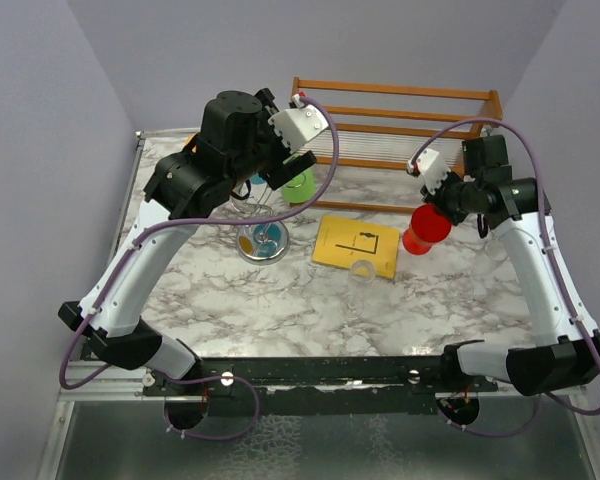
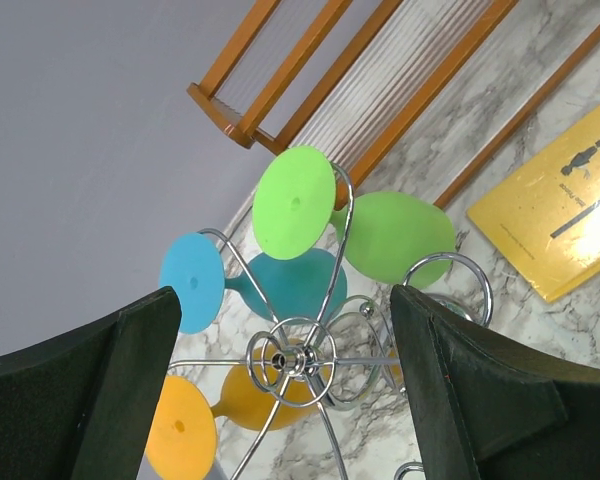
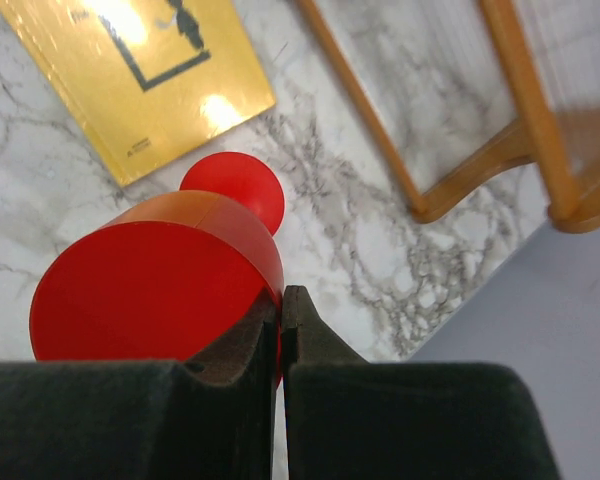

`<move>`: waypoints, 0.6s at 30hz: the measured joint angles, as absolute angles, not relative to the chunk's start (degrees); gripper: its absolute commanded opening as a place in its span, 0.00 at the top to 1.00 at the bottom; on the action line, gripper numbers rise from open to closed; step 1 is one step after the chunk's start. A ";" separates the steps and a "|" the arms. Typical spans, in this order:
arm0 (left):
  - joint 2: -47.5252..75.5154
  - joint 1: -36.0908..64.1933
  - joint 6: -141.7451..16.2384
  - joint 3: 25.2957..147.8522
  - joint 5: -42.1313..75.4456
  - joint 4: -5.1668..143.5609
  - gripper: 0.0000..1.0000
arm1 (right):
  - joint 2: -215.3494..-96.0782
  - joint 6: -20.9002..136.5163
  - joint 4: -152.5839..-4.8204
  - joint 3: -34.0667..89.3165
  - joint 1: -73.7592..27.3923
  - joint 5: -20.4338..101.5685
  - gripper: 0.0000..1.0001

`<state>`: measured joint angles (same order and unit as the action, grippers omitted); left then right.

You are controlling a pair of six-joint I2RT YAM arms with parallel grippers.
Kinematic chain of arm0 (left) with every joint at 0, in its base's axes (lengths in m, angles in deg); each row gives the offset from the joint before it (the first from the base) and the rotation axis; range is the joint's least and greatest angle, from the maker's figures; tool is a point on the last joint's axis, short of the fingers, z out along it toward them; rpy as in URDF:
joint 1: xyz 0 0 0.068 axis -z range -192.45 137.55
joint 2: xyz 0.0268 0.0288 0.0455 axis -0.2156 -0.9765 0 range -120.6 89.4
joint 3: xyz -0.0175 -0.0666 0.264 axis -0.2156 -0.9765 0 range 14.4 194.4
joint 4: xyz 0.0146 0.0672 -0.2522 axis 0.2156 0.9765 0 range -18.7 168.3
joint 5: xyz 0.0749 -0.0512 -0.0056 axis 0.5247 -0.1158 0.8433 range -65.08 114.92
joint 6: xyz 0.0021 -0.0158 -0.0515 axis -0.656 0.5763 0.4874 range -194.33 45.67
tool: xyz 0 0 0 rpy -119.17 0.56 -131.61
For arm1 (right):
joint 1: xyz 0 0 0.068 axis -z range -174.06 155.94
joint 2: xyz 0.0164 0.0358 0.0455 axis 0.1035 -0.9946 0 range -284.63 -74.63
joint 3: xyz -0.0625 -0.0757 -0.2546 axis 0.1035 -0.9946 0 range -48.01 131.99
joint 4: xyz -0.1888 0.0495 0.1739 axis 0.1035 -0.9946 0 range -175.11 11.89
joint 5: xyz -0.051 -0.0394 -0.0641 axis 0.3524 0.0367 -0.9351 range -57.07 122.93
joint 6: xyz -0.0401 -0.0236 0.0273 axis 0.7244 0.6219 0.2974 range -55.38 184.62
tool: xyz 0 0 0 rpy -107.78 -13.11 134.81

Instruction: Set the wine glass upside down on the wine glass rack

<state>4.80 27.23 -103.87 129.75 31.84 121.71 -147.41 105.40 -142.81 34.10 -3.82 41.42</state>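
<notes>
Right claw: pinching red glass rim, so you can likely flip it.
Left claw: spread above rack, holding nothing; free to steady it.

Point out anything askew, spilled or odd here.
Nothing spilled or broken. The yellow book lies at a slant. The right gripper pinches the red wine glass by its rim, mouth up, while the green glass on the wire rack hangs upside down.
</notes>
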 measured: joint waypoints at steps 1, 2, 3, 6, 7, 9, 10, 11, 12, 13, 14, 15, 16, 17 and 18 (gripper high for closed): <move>4.83 26.99 -103.41 129.75 31.77 121.50 0.11 | -147.43 105.40 -142.73 35.69 -3.82 42.05 0.99; 4.87 26.71 -102.87 129.75 31.62 121.23 0.11 | -147.51 105.37 -142.70 37.48 -3.82 42.88 0.99; 4.91 26.23 -102.01 129.75 31.20 120.93 0.11 | -147.67 105.27 -142.49 39.15 -3.82 43.63 0.99; 5.04 24.19 -98.95 129.84 28.75 120.07 0.12 | -148.41 104.09 -140.63 44.89 -3.82 46.93 0.99; 5.04 23.34 -97.67 129.89 27.36 119.72 0.12 | -148.63 103.36 -139.89 46.49 -3.82 48.02 0.99; 5.15 21.40 -94.76 129.89 24.34 119.05 0.12 | -149.11 101.46 -137.37 49.83 -3.82 50.42 0.99; 5.20 20.39 -93.34 129.89 22.72 118.70 0.12 | -149.22 100.50 -135.80 51.10 -3.82 51.36 0.99; 5.28 19.17 -91.44 129.89 20.97 118.13 0.13 | -149.22 98.97 -133.55 52.30 -3.82 52.54 0.99; 5.37 18.21 -89.82 129.89 19.22 117.63 0.13 | -149.18 97.66 -131.75 52.96 -3.82 53.46 0.99; 5.42 17.75 -87.50 129.89 18.53 117.36 0.13 | -149.07 96.39 -129.77 53.40 -3.82 54.29 0.99; 5.72 16.22 -86.50 129.82 16.08 116.25 0.13 | -148.91 94.71 -127.14 53.75 -3.82 55.43 0.99; 6.01 15.26 -84.51 129.62 14.53 115.35 0.13 | -148.85 93.44 -125.20 53.88 -3.82 56.28 0.99; 6.31 14.71 -83.06 129.38 13.48 114.63 0.14 | -148.76 91.61 -122.79 53.94 -3.82 57.33 0.99; 6.77 14.01 -81.05 128.90 12.06 113.58 0.14 | -148.76 90.21 -121.07 53.94 -3.82 58.16 0.99; 7.10 13.59 -79.63 128.57 11.03 112.86 0.14 | -148.76 88.89 -119.36 53.96 -3.82 58.90 0.99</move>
